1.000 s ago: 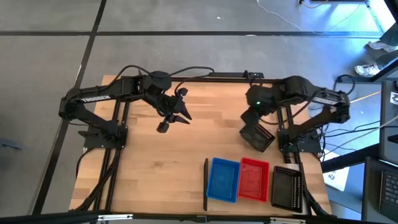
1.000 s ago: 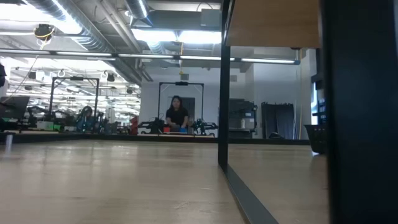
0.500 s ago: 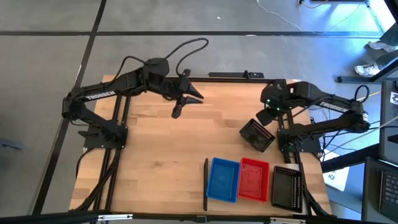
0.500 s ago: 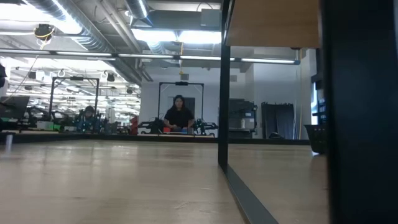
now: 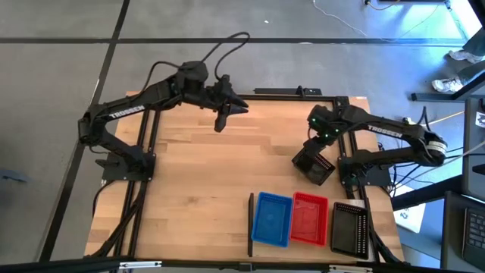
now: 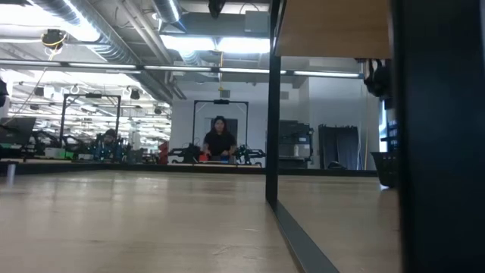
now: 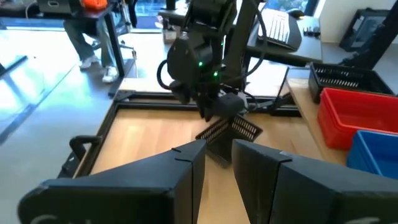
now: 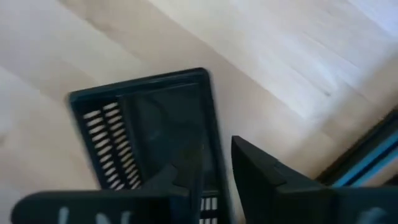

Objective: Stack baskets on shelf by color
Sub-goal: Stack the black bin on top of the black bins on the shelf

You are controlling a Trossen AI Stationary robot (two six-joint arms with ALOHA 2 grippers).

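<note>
Right now the right gripper (image 5: pixel 317 144) is hanging over a loose black basket (image 5: pixel 314 166) on the table (image 5: pixel 189 197), its fingers (image 8: pixel 273 180) standing slightly parted and grasping nothing, with the basket's rim showing just beyond them in the right wrist view. That basket is lying skewed, its long axis running diagonally to the table's edges. Nearer the front edge, a blue basket (image 5: pixel 272 220), a red basket (image 5: pixel 309 219) and another black basket (image 5: pixel 350 228) are sitting side by side, long axes pointing front to back, next to a thin black bar (image 5: pixel 251 224). Over the far edge, the left gripper (image 5: pixel 224 114) is hovering with fingers (image 7: pixel 186 168) a little apart, empty. White lettering reading TROSSEN is showing on the left arm (image 5: pixel 125 114).
</note>
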